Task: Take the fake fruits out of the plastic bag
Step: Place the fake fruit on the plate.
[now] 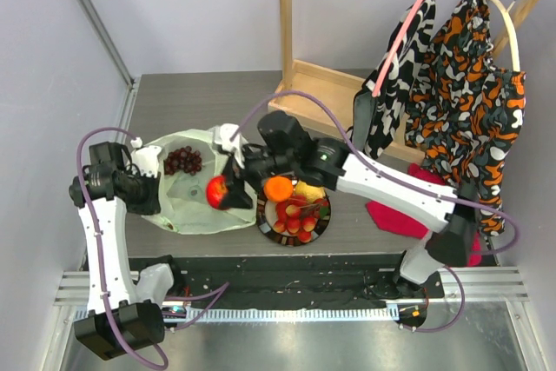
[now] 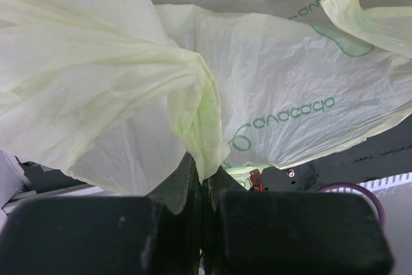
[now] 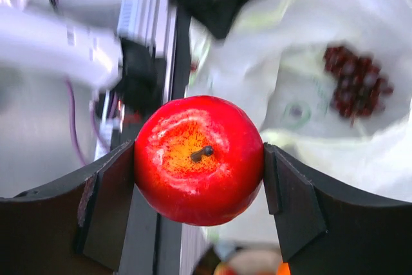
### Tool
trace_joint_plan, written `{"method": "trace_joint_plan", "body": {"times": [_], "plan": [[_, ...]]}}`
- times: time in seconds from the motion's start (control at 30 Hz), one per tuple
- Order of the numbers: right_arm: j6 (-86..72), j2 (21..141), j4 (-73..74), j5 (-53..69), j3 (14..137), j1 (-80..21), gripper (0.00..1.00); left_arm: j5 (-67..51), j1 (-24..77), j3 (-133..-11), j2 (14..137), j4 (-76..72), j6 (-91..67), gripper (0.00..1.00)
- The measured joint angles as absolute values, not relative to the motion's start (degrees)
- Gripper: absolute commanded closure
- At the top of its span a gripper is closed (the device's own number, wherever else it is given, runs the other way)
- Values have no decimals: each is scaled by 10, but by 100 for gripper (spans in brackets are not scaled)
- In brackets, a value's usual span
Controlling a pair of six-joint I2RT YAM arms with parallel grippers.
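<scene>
The pale green plastic bag (image 1: 195, 206) lies open left of centre, with a dark purple grape bunch (image 1: 183, 160) inside. My right gripper (image 1: 222, 192) is shut on a red apple (image 1: 216, 191) above the bag's right side; the apple (image 3: 198, 159) fills the gap between the pads in the right wrist view, with the grapes (image 3: 357, 82) behind. My left gripper (image 1: 155, 187) is shut on a bunched fold of the bag (image 2: 199, 140) at its left edge. An orange (image 1: 278, 188), a lemon (image 1: 309, 191) and small red berries (image 1: 295, 219) sit on a dark-rimmed plate (image 1: 263, 223).
A red cloth (image 1: 408, 215) lies to the right under the right arm. A wooden clothes rack (image 1: 300, 84) with two patterned garments (image 1: 465, 102) stands at the back right. The table's front rail (image 1: 295, 288) runs along the near edge.
</scene>
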State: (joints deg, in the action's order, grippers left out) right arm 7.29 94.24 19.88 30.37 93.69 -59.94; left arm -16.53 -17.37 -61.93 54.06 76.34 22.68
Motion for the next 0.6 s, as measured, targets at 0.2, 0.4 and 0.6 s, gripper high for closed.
{"method": "trace_joint_plan", "body": {"times": [0.2,0.4,0.6], "plan": [[159,854,272,292,785,-590,46,-167,-174,-621,536,759,219,100],[230,871,314,264,712,-578,46,-165,-174,-629,526,758,213,100],[282,925,306,251,710,-564,45,-164,-174,-629,521,760,211,100]]}}
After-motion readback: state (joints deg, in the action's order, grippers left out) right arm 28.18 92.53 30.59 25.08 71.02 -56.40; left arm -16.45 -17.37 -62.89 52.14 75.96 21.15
